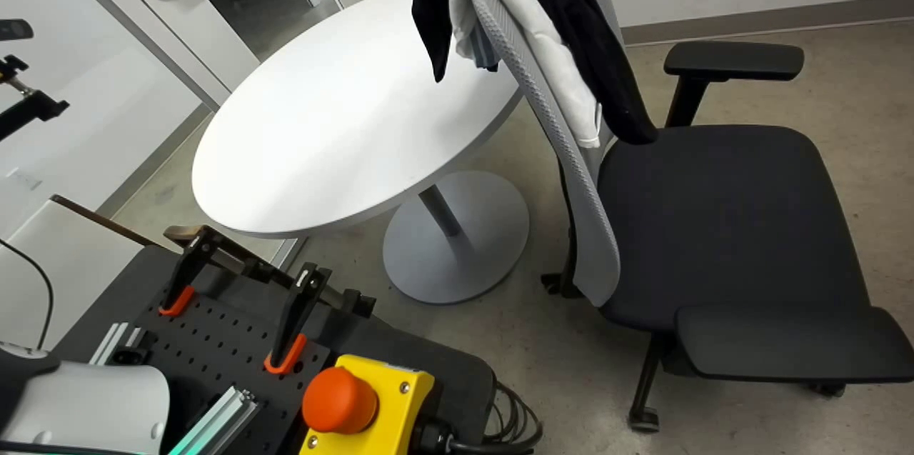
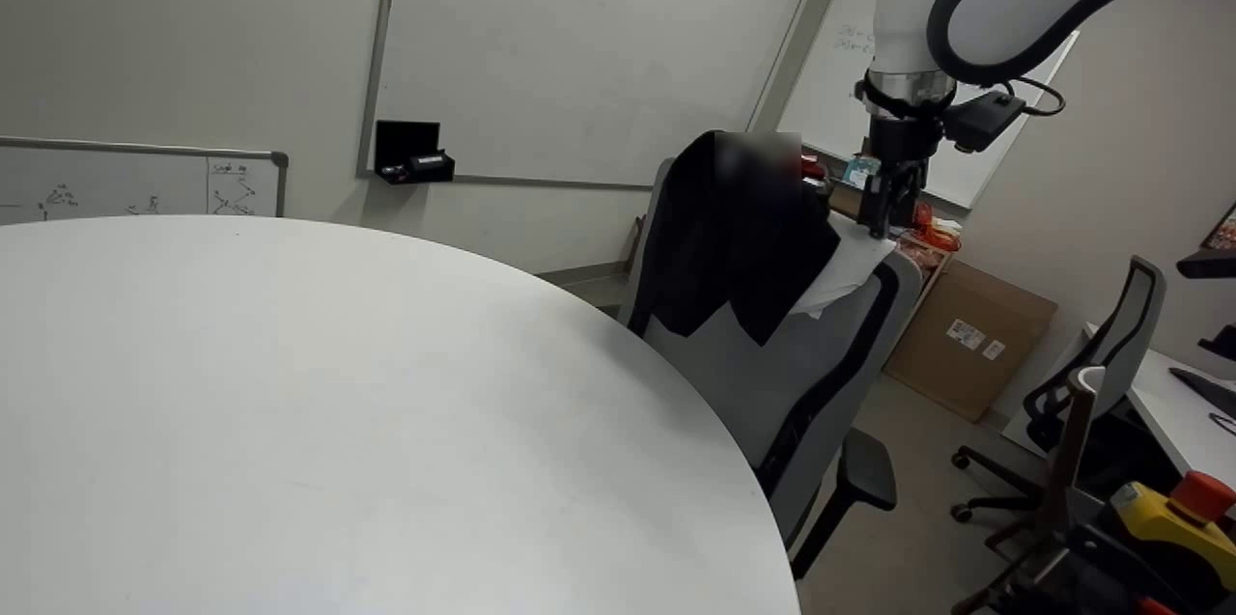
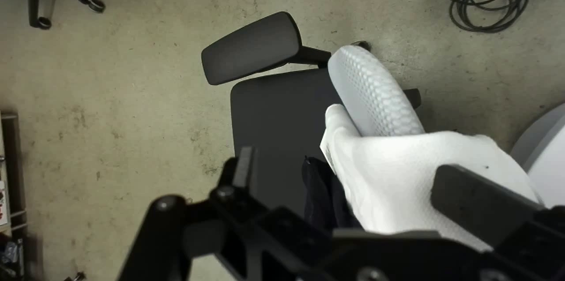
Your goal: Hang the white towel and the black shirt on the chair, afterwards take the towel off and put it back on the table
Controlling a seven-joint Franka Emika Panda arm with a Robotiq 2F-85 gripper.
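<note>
Chair (image 1: pixel 721 226) draped with white towel (image 1: pixel 544 41), black shirt (image 1: pixel 589 33)

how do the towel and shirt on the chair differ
The towel is white with blue-grey markings; the shirt looks plain black. From behind the chair in an exterior view, the shirt covers a broad area; the towel shows a smaller patch, farther right in the picture. Both drape over the chair back.
</note>
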